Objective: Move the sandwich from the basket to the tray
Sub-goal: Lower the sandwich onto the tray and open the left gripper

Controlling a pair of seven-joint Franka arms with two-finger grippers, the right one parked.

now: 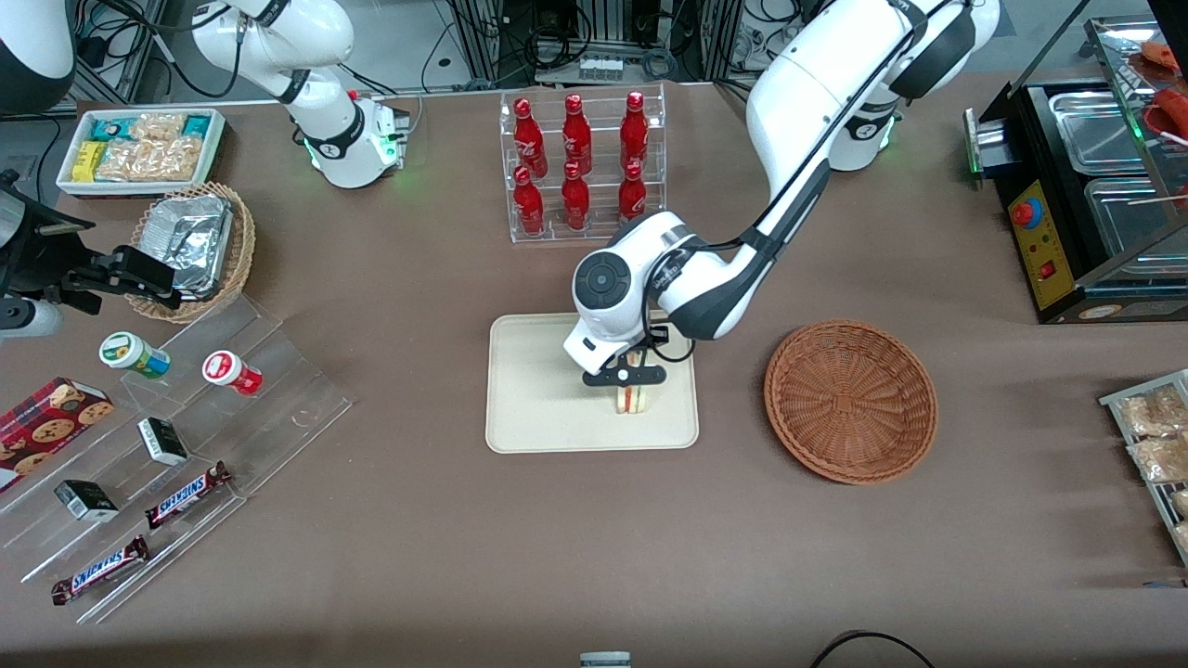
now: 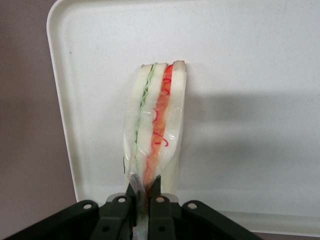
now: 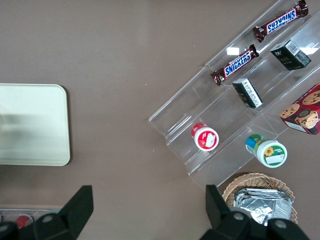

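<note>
Cream tray — end effector pinches upright sandwich there.

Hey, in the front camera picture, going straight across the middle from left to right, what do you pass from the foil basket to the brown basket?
Tan basket of foil containers → cream tray → hand shut on the sandwich over the tray → round reddish-brown basket.

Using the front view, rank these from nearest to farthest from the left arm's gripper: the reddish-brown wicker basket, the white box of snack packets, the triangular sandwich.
The gripper is over the cream rectangular tray.
1. Triangular sandwich: on the tray, pinched between the fingers.
2. Reddish-brown wicker basket: beside the tray, toward the working arm's end.
3. White box of snack packets: toward the parked arm's end.
</note>
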